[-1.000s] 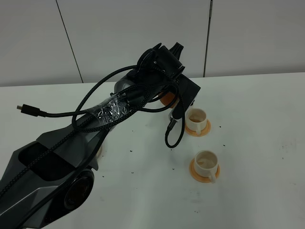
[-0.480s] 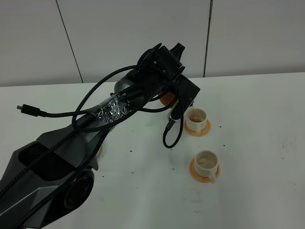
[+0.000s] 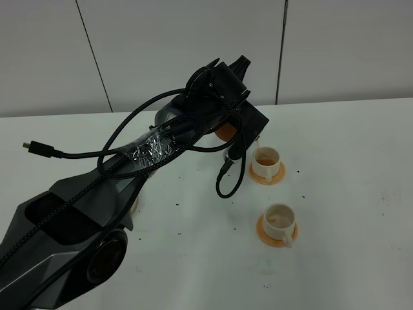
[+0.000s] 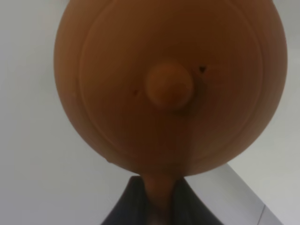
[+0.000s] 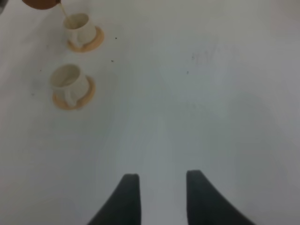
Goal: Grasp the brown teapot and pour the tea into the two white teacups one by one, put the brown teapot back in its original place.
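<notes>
Matt clay teapot [image 4: 117, 70], glazed white teacups [image 3: 277, 218], smooth matt table [image 3: 348, 194]

On the surface [image 3: 348, 194], right of the middle, two cups stand one behind the other: the far teacup [image 3: 266, 159] on its saucer [image 3: 280, 174] and the near teacup [image 3: 277, 219] on its saucer [image 3: 264, 234], near each other but apart. The teapot [image 3: 224, 133] hangs above the surface, just left of the far teacup, under the left arm [image 3: 148, 152], which reaches in from the near left. A thread of tea [image 5: 63, 11] runs down into the far teacup. A cable loop [image 3: 229, 184] dangles left of both cups.
</notes>
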Available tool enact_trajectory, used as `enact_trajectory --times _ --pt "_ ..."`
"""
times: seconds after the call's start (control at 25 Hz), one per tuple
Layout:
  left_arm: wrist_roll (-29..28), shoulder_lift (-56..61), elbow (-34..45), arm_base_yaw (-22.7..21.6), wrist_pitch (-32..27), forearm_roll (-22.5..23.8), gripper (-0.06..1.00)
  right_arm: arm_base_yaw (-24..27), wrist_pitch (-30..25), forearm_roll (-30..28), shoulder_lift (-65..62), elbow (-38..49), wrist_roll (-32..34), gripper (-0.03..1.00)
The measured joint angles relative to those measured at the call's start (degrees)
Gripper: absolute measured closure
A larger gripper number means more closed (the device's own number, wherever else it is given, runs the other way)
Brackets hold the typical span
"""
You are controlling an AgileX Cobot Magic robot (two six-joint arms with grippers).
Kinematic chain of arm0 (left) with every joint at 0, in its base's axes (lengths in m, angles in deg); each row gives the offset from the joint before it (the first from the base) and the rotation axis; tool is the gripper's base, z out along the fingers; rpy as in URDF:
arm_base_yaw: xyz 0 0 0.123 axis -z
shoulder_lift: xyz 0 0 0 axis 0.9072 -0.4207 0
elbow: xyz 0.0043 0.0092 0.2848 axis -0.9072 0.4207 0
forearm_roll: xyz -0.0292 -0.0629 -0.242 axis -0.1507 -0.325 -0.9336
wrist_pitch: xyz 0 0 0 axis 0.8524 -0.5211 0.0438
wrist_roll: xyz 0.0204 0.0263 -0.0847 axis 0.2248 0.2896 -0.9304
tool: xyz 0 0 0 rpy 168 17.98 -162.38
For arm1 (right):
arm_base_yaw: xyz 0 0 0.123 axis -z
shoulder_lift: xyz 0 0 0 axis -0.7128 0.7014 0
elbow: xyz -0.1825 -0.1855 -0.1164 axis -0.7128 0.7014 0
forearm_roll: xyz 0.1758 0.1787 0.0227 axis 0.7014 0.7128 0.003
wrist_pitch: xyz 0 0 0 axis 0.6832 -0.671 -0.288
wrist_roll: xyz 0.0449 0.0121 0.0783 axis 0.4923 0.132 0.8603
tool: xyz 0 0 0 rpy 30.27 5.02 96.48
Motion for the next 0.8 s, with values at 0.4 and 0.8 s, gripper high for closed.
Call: enact_trajectory --times 0.4,0.8 --pt "0.1 0.0 0.0 1.1 2.9 0.8 0.78 0.0 0.0 0.0 0.0 0.0 -0.1 0.73" --pt "0.4 0.0 0.0 1.2 2.7 1.8 0.78 0.0 0.0 0.0 0.0 0.0 0.0 0.73"
